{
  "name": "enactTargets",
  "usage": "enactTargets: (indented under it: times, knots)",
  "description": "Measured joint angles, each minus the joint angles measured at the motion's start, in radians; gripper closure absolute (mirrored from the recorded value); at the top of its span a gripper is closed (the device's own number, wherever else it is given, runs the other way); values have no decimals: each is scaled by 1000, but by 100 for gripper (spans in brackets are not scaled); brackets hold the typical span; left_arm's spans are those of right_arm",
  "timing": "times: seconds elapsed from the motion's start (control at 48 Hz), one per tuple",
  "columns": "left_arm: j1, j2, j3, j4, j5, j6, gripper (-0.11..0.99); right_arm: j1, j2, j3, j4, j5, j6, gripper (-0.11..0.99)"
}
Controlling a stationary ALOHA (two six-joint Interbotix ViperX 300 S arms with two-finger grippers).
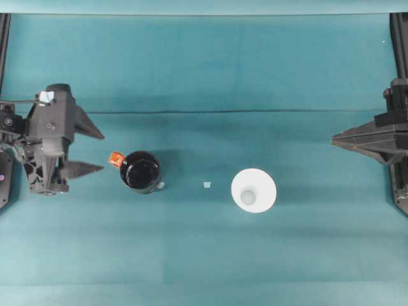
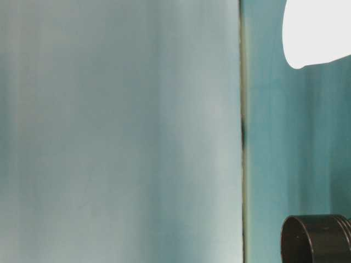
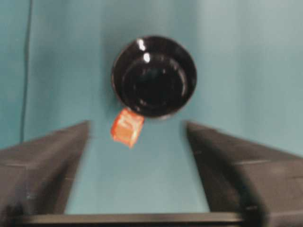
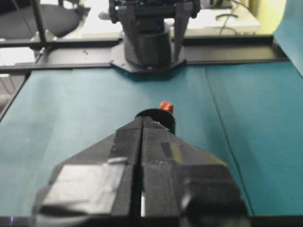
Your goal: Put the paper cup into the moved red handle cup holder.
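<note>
Overhead, paper cup (image 1: 254, 190) stands right of red handle cup holder (image 1: 141, 171).

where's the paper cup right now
In the overhead view the paper cup stands upright on the teal table, right of centre, apart from the red handle cup holder to its left.

Both arms are matte black: the left gripper (image 1: 89, 151) carries pointed wedge-shaped fingers, thin cables and a white tag.

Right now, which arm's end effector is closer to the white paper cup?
The right end effector, at the table's right edge, is slightly closer to the paper cup. The left end effector sits beyond the black holder.
</note>
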Motion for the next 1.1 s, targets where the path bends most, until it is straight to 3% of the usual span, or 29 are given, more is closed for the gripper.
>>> enactTargets:
  times: [0.208, 0.583, 0.959, 1.104]
  knots:
    - [2, 55, -23, 0, 69, 75, -6, 0, 0, 0, 8, 2, 18, 99]
    - [17, 245, -61, 3, 54, 199, -6, 0, 0, 0, 8, 9, 34, 99]
    - [31, 356, -72, 5, 11, 213, -6, -2, 0, 0, 8, 11, 34, 99]
    - [49, 368, -72, 5, -12, 224, -6, 0, 0, -2, 8, 11, 34, 99]
